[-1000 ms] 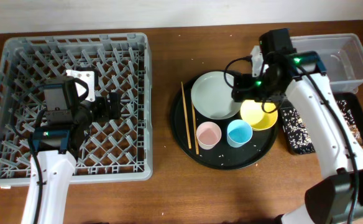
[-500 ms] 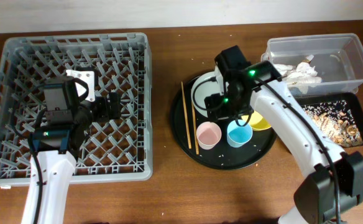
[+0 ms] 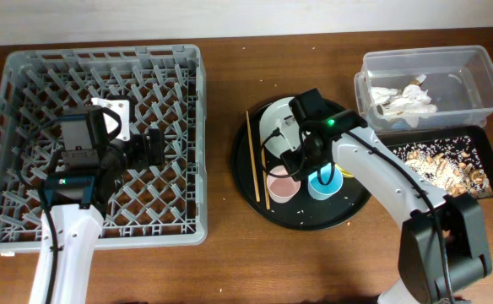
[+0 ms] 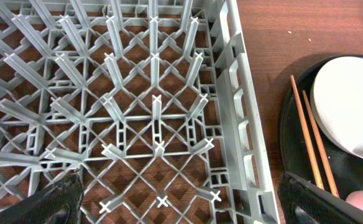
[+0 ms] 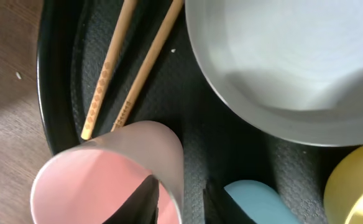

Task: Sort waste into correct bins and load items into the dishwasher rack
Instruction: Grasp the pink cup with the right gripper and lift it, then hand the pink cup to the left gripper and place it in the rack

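Shows the right gripper (image 3: pixel 297 167) over the pink cup (image 3: pixel 280 186) on the round black tray (image 3: pixel 314 216), chopsticks (image 3: pixel 256 160) at that tray's left side, dishwasher rack (image 3: pixel 27 76) farther left, clear tub (image 3: pixel 491 80) to its upper right.

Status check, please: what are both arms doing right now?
Left gripper open, empty, over dishwasher rack. Right gripper fingers straddling pink cup rim, closing. Chopsticks, blue cup close beside.

You have no text, label or number you can read here. The only print is a row of small dark marks along the wooden chopsticks (image 5: pixel 107 74) in the right wrist view, too blurred to make out.
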